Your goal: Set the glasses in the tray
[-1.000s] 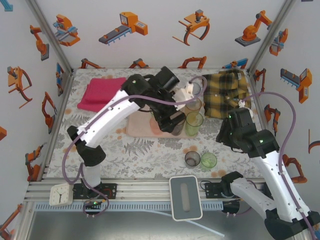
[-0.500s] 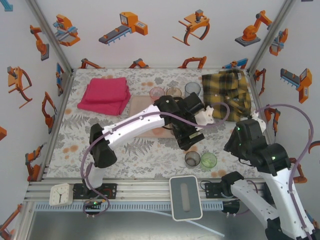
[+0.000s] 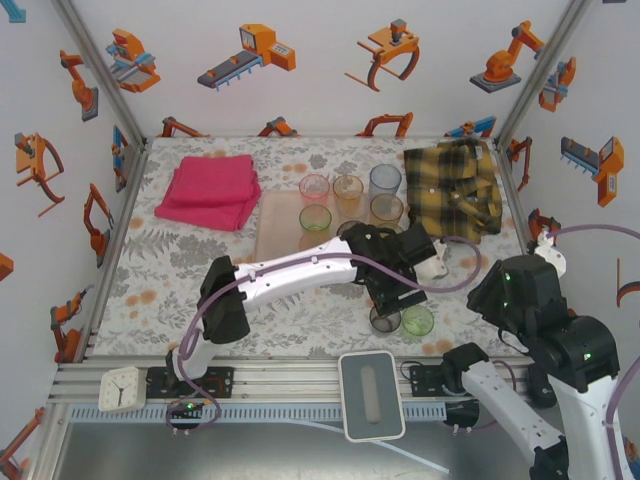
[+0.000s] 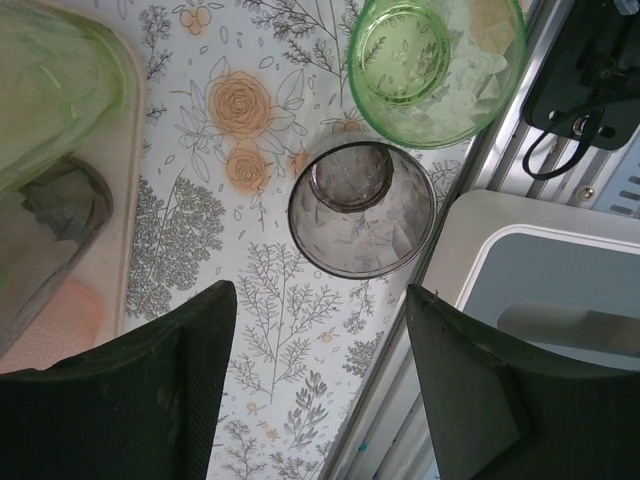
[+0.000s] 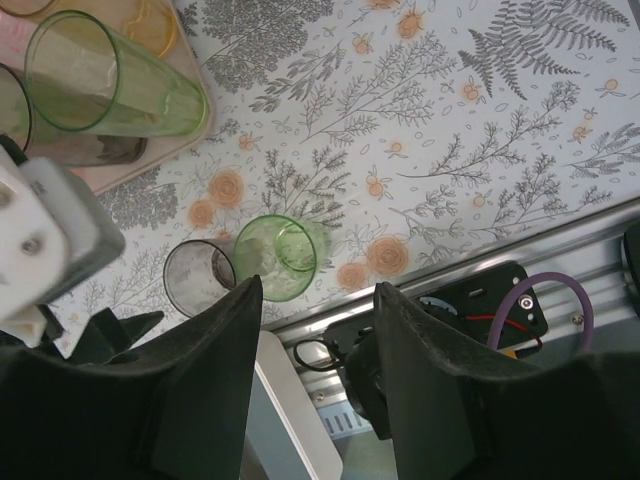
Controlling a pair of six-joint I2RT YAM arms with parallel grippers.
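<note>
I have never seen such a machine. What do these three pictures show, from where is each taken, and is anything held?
You see two robots: a left arm and a right arm, bolted to a table, each ending in a two-finger gripper. The wide picture is taken from above and behind them; the other two come from cameras on the wrists, looking past dark fingers. On the table lie a pink tray with glasses, a magenta towel, a plaid shirt and, off the tray, a grey tumbler and a green tumbler. The left gripper hovers open near the grey tumbler; the right gripper is open too. Nothing is held.
</note>
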